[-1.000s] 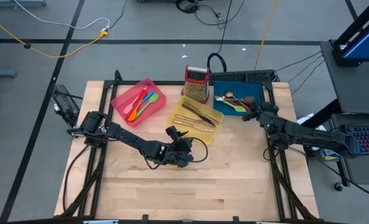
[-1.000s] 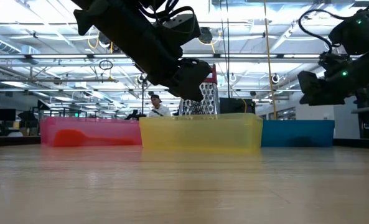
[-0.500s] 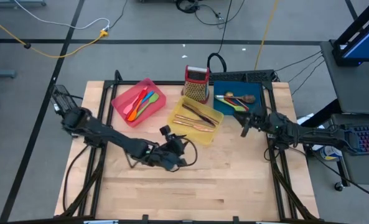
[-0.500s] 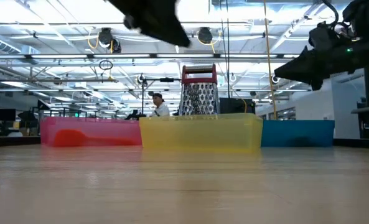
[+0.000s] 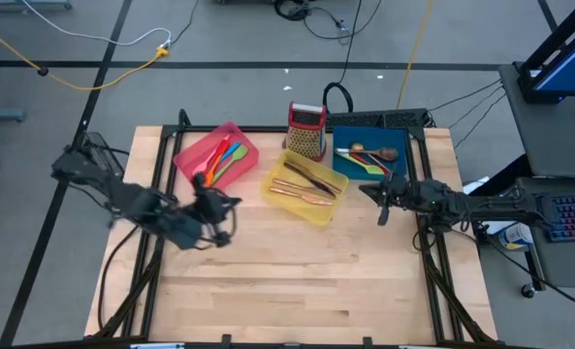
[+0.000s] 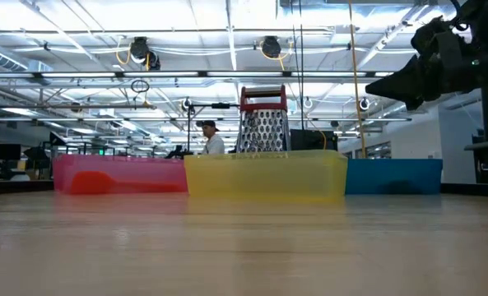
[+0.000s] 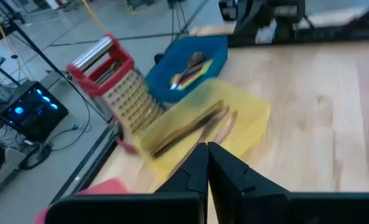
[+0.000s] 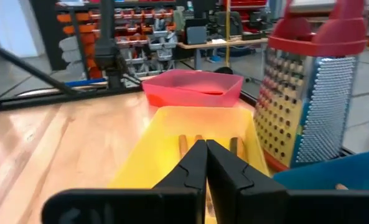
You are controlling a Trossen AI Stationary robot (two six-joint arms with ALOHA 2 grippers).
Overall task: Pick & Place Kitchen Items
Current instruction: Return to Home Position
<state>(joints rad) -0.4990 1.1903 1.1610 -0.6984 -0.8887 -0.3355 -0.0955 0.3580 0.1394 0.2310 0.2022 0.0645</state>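
Three trays stand side by side at the table's far edge, each with kitchen items lying in it. The pink tray (image 5: 190,147) holds orange, green, blue and red silicone utensils (image 5: 221,160). The yellow tray (image 5: 277,167) holds copper cutlery and a black knife (image 5: 304,182). The blue tray (image 5: 396,138) holds spoons and a green utensil (image 5: 367,158). My left gripper (image 5: 221,204) hovers shut near the pink tray's near side, empty (image 7: 207,152). My right gripper (image 5: 367,190) hovers shut and empty just right of the yellow tray (image 8: 205,149).
A red-topped metal box grater (image 5: 306,129) stands upright behind the yellow tray, between the pink and blue ones. Bare wood (image 5: 297,281) fills the near half of the table. A person (image 6: 211,138) shows far off in the room beyond.
My left gripper has swung fast from in front of the yellow tray toward the table's left edge, out of the low view. My right gripper has drawn back from over the blue tray toward the near edge and a little left. No utensil has moved.
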